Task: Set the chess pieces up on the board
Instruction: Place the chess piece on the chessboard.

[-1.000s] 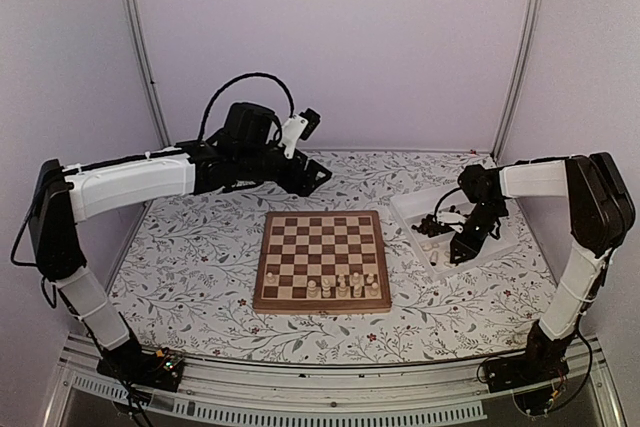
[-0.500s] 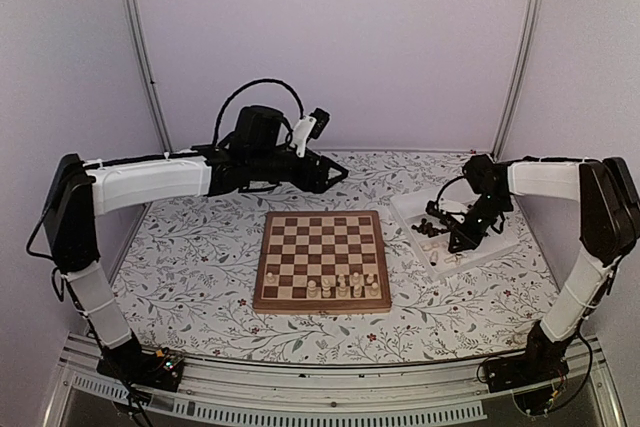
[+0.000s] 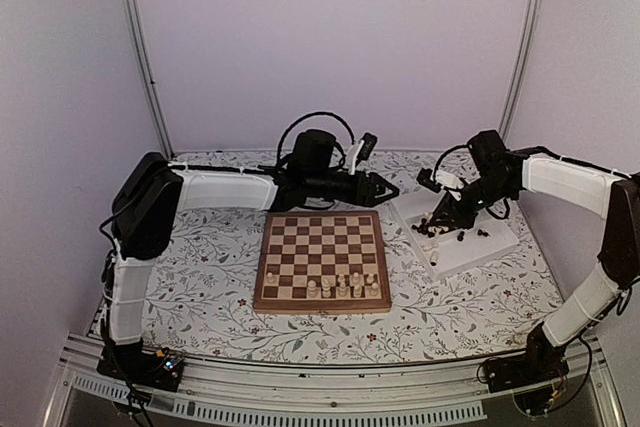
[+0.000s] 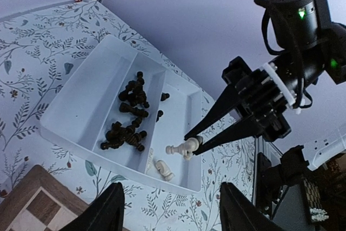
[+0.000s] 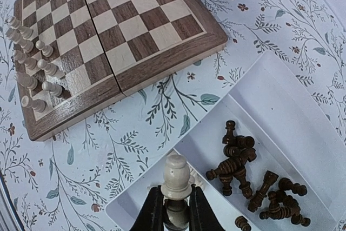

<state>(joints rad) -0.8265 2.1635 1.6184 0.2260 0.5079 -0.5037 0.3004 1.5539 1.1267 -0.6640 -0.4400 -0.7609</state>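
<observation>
The board (image 3: 322, 247) lies mid-table with several cream chess pieces (image 3: 340, 287) on its near rows; they also show in the right wrist view (image 5: 32, 66). My right gripper (image 5: 175, 209) is shut on a cream piece (image 5: 177, 177) and holds it just above the white tray (image 5: 281, 106). It also shows in the left wrist view (image 4: 195, 145) with the piece (image 4: 184, 147) sideways at its tips. Dark pieces (image 5: 243, 160) lie heaped in the tray's middle compartment. My left gripper (image 3: 388, 190) is open and empty behind the board's far right corner, facing the tray (image 4: 81, 106).
Two loose cream pieces (image 4: 161, 168) lie in the tray's end compartment under the right gripper. The tray (image 3: 490, 237) sits right of the board on the flowered cloth. Walls and metal posts close the back and sides.
My left arm has swung right, behind the board, toward the tray. My right gripper has moved back and left over the tray and risen.
</observation>
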